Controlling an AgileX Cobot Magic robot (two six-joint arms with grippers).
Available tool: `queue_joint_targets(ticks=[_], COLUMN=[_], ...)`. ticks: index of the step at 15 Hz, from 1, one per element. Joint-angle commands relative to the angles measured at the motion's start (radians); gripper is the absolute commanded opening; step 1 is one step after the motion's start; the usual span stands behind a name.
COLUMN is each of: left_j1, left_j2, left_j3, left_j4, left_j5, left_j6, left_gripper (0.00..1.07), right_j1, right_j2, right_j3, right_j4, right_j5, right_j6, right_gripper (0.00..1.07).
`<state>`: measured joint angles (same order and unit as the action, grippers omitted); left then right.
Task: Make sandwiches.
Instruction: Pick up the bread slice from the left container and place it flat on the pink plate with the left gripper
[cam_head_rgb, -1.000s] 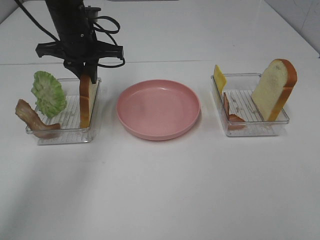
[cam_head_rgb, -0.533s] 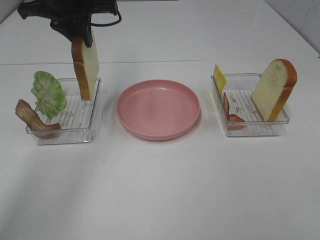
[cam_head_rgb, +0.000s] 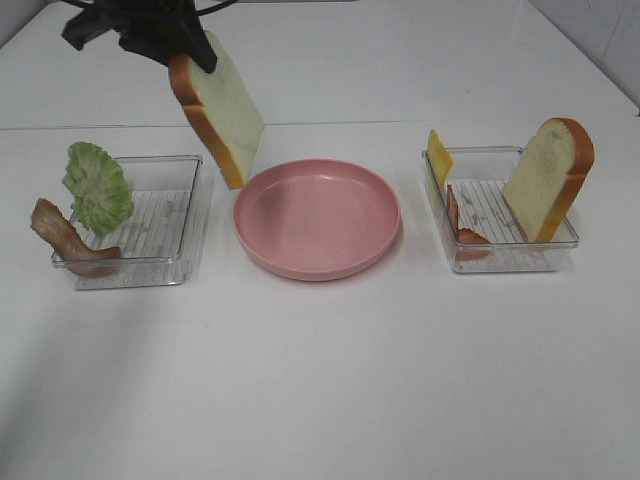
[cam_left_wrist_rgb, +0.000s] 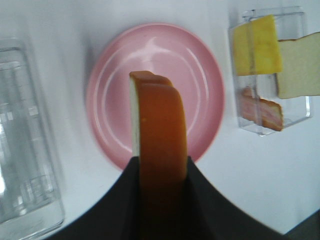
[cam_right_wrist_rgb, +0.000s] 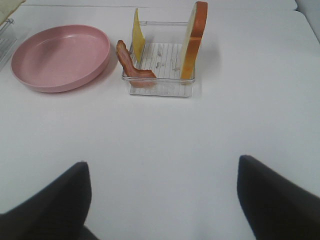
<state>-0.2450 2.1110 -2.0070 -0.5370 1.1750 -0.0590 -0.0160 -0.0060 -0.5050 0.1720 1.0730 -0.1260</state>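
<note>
The white table (cam_head_rgb: 320, 380) spreads under everything, and the round pink plate (cam_head_rgb: 320, 225) sits in the middle of it with nothing on it.

On my left of the plate, just beside its rim, stands a clear tray (cam_head_rgb: 165, 215). On my right of the plate, a little further off, stands the other clear tray (cam_head_rgb: 500, 262).

My left gripper (cam_head_rgb: 185, 48) is up in the air behind the plate and toward its left. It is pinched narrow on the crust end of a bread slice (cam_head_rgb: 222, 110). That slice hangs tilted with its white face turned up and to my right. Its lower corner hangs over the plate's left rim, and it does not touch. In my left wrist view the slice's brown crust lies straight over the plate.

My right gripper (cam_right_wrist_rgb: 161, 162) is spread wide with nothing between its fingers. It hovers over bare table, well back from the plate on my right side.

A second bread slice (cam_head_rgb: 548, 180) stands leaning in the right tray, at the end far from the plate.

A green lettuce leaf (cam_head_rgb: 98, 188) stands up at the left tray's end far from the plate, and a bacon strip (cam_head_rgb: 62, 235) droops over that same tray's outer corner.

A yellow cheese slice (cam_head_rgb: 438, 157) leans at the right tray's plate-side end, with another bacon strip (cam_head_rgb: 462, 225) just in front of it.
</note>
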Motion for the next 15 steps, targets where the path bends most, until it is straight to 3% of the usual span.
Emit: queue_joint_targets(ticks=[1,2,3,6,8,15], left_j1=[-0.001,-0.001,-0.001,-0.001,-0.004,-0.060], left_j2=[0.057,0.136,0.136,0.234,0.276,0.372], left_j3=[-0.002,-0.002,-0.002,-0.002,-0.002,-0.002], left_j4=[-0.119,-0.197,-0.197,-0.389,-0.482,-0.513], left_j5=[-0.018,-0.038,-0.038,-0.089,-0.123,-0.233], left_j6=[0.076,0.089,0.089,0.160,0.167,0.165], left_gripper=[0.00,0.00,0.00,0.00,0.00,0.00], right_j1=[-0.006,-0.006,-0.006,-0.006,-0.006,-0.006], right_j2=[-0.013,-0.013,-0.013,-0.013,-0.013,-0.013], right_j3=[-0.001,-0.001,-0.001,-0.001,-0.001,-0.001], right_j4=[0.000,0.000,0.000,0.000,0.000,0.000], right_j5=[-0.010,-0.010,-0.010,-0.010,-0.010,-0.010], right_j6=[-0.004,-0.004,-0.004,-0.004,-0.004,-0.004], right_gripper=[0.76,0.76,0.76,0.76,0.76,0.76])
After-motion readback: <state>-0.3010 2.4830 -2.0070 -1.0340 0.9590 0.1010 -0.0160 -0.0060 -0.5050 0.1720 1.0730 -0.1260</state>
